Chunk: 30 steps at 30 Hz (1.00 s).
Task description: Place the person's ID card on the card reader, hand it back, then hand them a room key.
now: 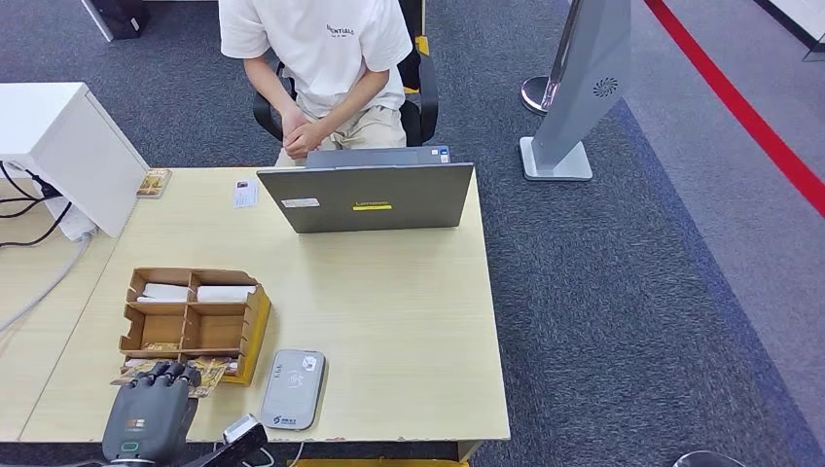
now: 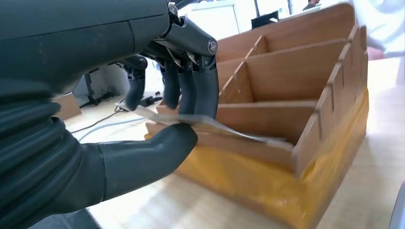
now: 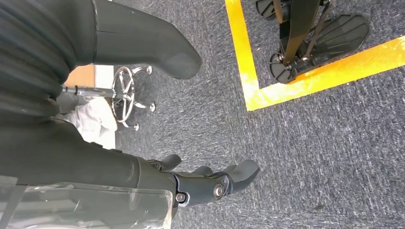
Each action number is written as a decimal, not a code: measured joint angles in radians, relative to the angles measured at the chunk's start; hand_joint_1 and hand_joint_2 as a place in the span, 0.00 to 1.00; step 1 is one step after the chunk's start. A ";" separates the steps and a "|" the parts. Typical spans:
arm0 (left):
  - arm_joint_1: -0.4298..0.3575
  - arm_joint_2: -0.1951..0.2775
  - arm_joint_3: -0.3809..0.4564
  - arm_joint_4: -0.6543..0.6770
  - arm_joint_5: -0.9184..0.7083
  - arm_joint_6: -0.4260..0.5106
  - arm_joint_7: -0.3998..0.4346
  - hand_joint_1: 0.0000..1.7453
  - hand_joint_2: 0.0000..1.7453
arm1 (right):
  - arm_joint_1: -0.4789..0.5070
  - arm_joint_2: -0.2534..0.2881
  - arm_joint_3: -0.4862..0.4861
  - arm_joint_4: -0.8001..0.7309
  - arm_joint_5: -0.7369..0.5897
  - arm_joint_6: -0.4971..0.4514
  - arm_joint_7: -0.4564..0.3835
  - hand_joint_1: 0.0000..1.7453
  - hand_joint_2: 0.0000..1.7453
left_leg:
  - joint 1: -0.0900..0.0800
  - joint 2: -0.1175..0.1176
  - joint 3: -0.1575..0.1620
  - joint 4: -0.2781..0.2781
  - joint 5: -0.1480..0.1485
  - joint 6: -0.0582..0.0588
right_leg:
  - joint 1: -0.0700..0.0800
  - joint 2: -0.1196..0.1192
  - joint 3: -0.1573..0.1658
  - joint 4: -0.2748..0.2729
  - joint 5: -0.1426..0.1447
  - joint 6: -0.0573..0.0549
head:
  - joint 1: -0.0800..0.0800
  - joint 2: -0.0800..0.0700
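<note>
Pinching a room key (image 2: 210,125) between thumb and dark fingers (image 2: 206,90) — left hand (image 1: 148,413) at the near-left corner of the tabletop (image 1: 409,321), at the front compartment of the cardboard organizer (image 1: 195,321). Lying flat just beside that organizer, by the near edge: grey card reader (image 1: 293,389). Resting near the far edge, beside the laptop (image 1: 368,195) — ID card (image 1: 245,194), in front of the seated person (image 1: 316,68). Hanging above grey carpet (image 3: 325,143), fingers loosely apart, grasping nothing: right hand (image 3: 143,119).
</note>
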 joint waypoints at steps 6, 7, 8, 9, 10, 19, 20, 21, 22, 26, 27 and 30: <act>-0.006 0.001 0.000 0.001 0.000 -0.001 -0.004 1.00 1.00 | 0.000 0.000 0.000 0.000 0.001 0.000 -0.002 0.00 1.00 | 0.000 0.000 0.001 0.000 0.000 0.000 | 0.000 -0.001 0.001 0.000 0.000 0.000 | 0.000 0.000; -0.006 0.002 0.000 0.001 0.000 0.000 -0.005 1.00 1.00 | 0.000 0.000 0.000 0.000 0.001 0.000 -0.002 0.00 1.00 | 0.000 0.000 0.001 0.000 0.000 0.000 | 0.000 -0.001 0.001 0.000 0.000 0.000 | 0.000 0.000; -0.006 0.003 0.000 0.001 0.000 0.001 -0.005 1.00 1.00 | 0.000 0.000 0.000 0.000 0.001 0.001 -0.003 0.00 1.00 | 0.000 0.000 0.001 0.000 0.000 0.000 | 0.000 -0.001 0.001 0.000 0.000 0.000 | 0.000 0.000; -0.006 0.004 0.000 0.001 -0.002 0.004 -0.006 1.00 1.00 | 0.000 0.000 0.000 0.000 0.002 0.001 -0.003 0.00 1.00 | 0.000 0.000 0.001 0.000 0.000 0.000 | 0.000 -0.001 0.001 0.000 0.000 0.000 | 0.000 0.000; -0.006 0.004 0.000 0.001 -0.005 0.009 -0.006 1.00 1.00 | 0.000 0.000 0.000 0.000 0.003 0.001 -0.003 0.00 1.00 | 0.000 0.000 0.001 0.000 0.000 0.000 | 0.000 -0.001 0.001 0.000 0.000 0.000 | 0.000 0.000; -0.002 0.005 0.002 0.001 -0.048 0.037 0.003 1.00 1.00 | 0.000 0.000 0.000 0.000 0.007 0.001 0.000 0.00 1.00 | 0.000 0.000 0.001 0.000 0.000 0.000 | 0.000 -0.001 0.001 0.000 0.000 0.000 | 0.000 0.000; -0.002 0.005 0.002 -0.001 -0.054 0.040 0.003 1.00 1.00 | 0.000 0.000 0.000 0.000 0.007 0.000 0.000 0.00 1.00 | 0.000 0.000 0.001 0.000 0.000 0.000 | 0.000 -0.001 0.001 0.000 0.000 0.000 | 0.000 0.000; -0.001 0.006 0.002 -0.005 -0.061 0.042 0.003 1.00 1.00 | 0.000 0.000 0.000 0.000 0.007 0.000 0.001 0.00 1.00 | 0.000 0.000 0.001 0.000 0.000 0.000 | 0.000 -0.001 0.001 0.000 0.000 0.000 | 0.000 0.000; 0.000 0.008 0.002 -0.011 -0.068 0.043 0.003 1.00 1.00 | 0.000 0.000 0.000 0.000 0.007 -0.001 0.000 0.00 1.00 | 0.000 0.000 0.001 0.000 0.000 0.000 | 0.000 -0.001 0.001 0.000 0.000 0.000 | 0.000 0.000; 0.001 0.029 0.002 -0.057 -0.089 0.041 0.002 1.00 1.00 | 0.000 0.000 0.000 0.000 0.006 -0.003 0.000 0.00 1.00 | 0.000 -0.001 0.001 0.000 0.000 0.000 | 0.000 -0.001 0.001 0.000 0.000 0.000 | 0.000 0.000; 0.000 0.037 0.002 -0.072 -0.093 0.041 0.001 1.00 1.00 | 0.001 0.000 0.000 0.000 0.006 -0.004 0.000 0.00 1.00 | 0.000 -0.001 0.001 0.000 0.000 0.000 | 0.000 -0.001 0.001 0.000 0.000 0.000 | 0.000 0.000; -0.003 0.068 0.002 -0.127 -0.100 0.037 -0.010 1.00 1.00 | 0.001 0.000 0.000 0.000 0.003 -0.006 0.000 0.00 1.00 | 0.000 -0.001 0.001 0.000 0.000 0.000 | 0.000 -0.001 0.001 0.000 0.000 0.000 | 0.000 0.000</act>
